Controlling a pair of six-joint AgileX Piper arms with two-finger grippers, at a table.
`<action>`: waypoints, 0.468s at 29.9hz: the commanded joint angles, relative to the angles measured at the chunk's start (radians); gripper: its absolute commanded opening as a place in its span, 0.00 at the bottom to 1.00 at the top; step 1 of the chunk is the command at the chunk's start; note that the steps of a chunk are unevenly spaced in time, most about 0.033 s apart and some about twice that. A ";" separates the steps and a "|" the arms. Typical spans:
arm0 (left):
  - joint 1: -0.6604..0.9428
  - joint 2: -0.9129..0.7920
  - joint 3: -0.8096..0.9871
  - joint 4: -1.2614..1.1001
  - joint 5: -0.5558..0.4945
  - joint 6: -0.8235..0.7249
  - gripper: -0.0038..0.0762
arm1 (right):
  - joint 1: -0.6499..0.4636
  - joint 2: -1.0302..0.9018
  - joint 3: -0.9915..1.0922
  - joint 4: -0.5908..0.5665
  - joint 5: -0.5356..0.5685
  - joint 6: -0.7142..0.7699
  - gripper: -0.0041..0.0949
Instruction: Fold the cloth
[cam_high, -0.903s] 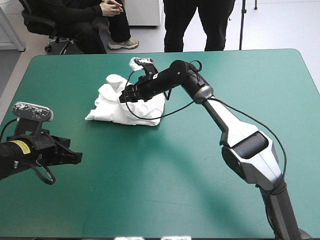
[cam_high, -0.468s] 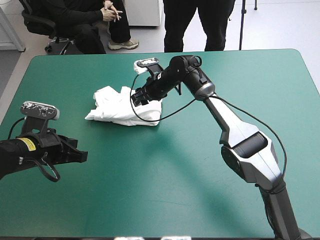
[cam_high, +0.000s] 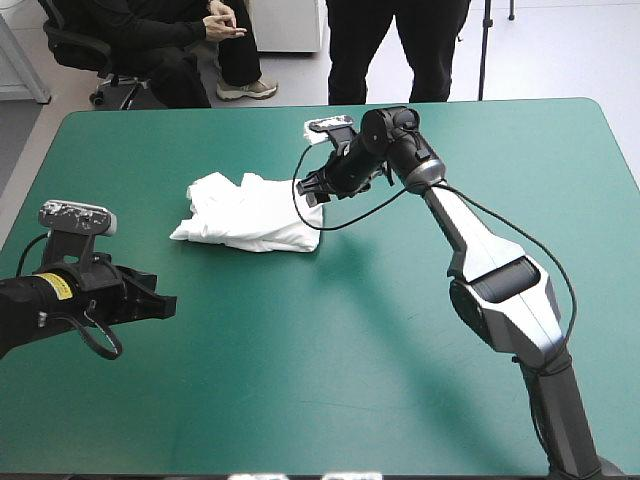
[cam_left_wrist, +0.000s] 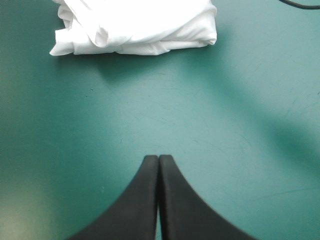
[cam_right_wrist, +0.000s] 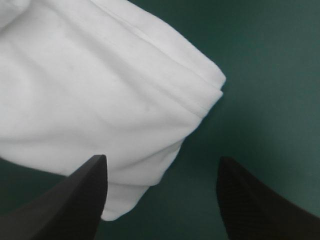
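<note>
High view: a white T-shirt (cam_high: 250, 212) lies as a rumpled, folded bundle on the teal-green cover (cam_high: 330, 380), left of centre in the upper half of the frame. The right arm reaches in from the lower right and bends toward the upper centre. The right gripper (cam_high: 312, 187) hangs just off the bundle's upper right corner, close beside it and holding nothing. The left gripper (cam_high: 162, 305) sits at the left edge of the frame, below and to the left of the bundle and well apart from it, pointing right.

Left wrist view: the two black fingers are pressed together into one pointed arch over bare cover. The bundle lies ahead of the tip with a stretch of cover between them.

Right wrist view: the two black fingers stand wide apart. The bundle's rounded corner, with a stitched hem, lies ahead of them and toward one finger (cam_right_wrist: 85, 195). Cover shows ahead of the other finger. Whether the cloth touches the nearer finger cannot be told.

Compared with the earlier frames, the right gripper has drawn back toward the right. Earlier it was over the middle of the bundle; now it is off the edge. The cloth, earlier humped at its upper left, now lies lower and flatter. The left gripper sits almost where it did just before.
</note>
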 joint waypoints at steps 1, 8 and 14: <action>0.001 -0.003 -0.022 -0.023 -0.056 -0.013 0.03 | -0.029 -0.026 -0.029 0.092 -0.005 -0.013 0.64; 0.001 -0.003 -0.022 -0.023 -0.056 -0.029 0.03 | -0.029 0.038 -0.029 0.230 -0.025 -0.069 0.64; 0.001 -0.003 -0.022 -0.023 -0.054 -0.029 0.03 | -0.029 0.058 -0.029 0.299 -0.056 -0.125 0.51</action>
